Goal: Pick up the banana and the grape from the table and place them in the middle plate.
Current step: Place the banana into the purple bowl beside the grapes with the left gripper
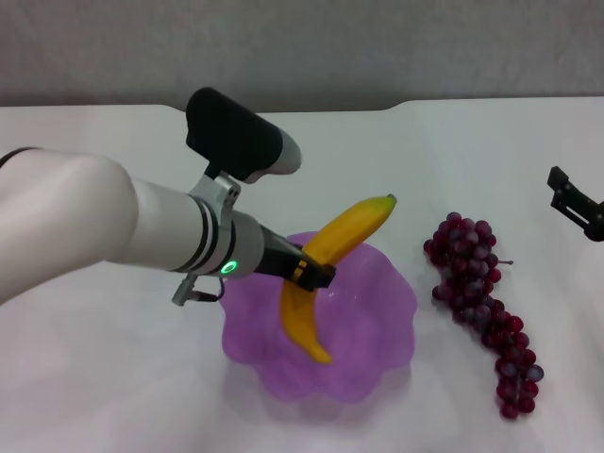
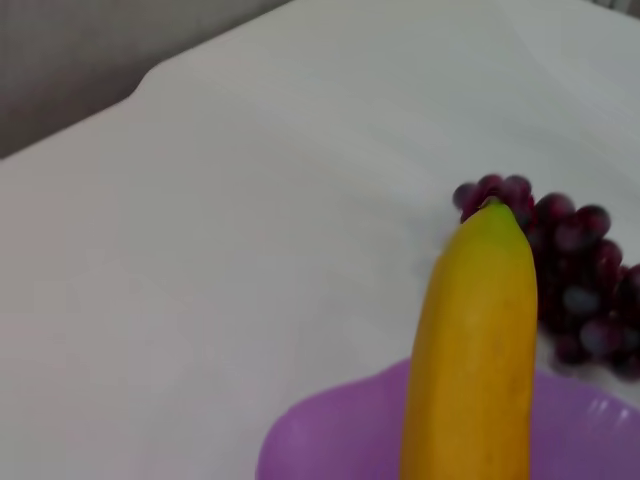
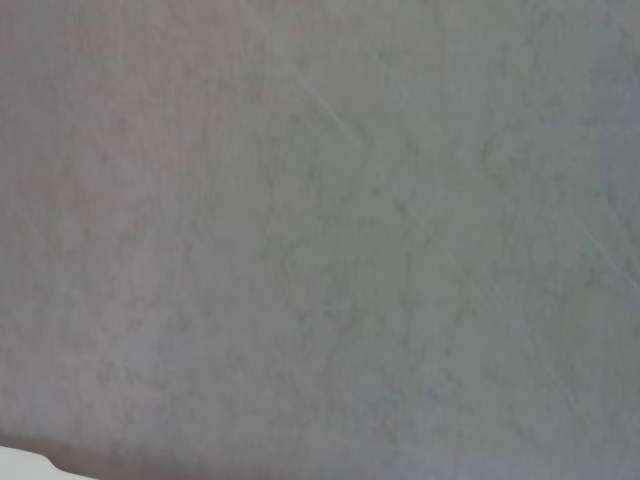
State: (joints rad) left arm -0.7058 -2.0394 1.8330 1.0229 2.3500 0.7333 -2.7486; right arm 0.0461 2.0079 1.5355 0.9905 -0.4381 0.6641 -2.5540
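My left gripper (image 1: 311,272) is shut on the yellow banana (image 1: 332,255) and holds it tilted over the purple scalloped plate (image 1: 377,311); the banana's lower end is down in the dish, its green tip points up to the far right. In the left wrist view the banana (image 2: 475,340) fills the near field above the plate's rim (image 2: 320,435), with the grapes (image 2: 575,270) behind. The dark red grape bunch (image 1: 486,311) lies on the white table (image 1: 113,377) to the right of the plate. My right gripper (image 1: 578,203) is at the far right edge, away from the grapes.
A grey wall (image 1: 377,47) runs along the table's far edge. The right wrist view shows only a plain grey surface (image 3: 320,240).
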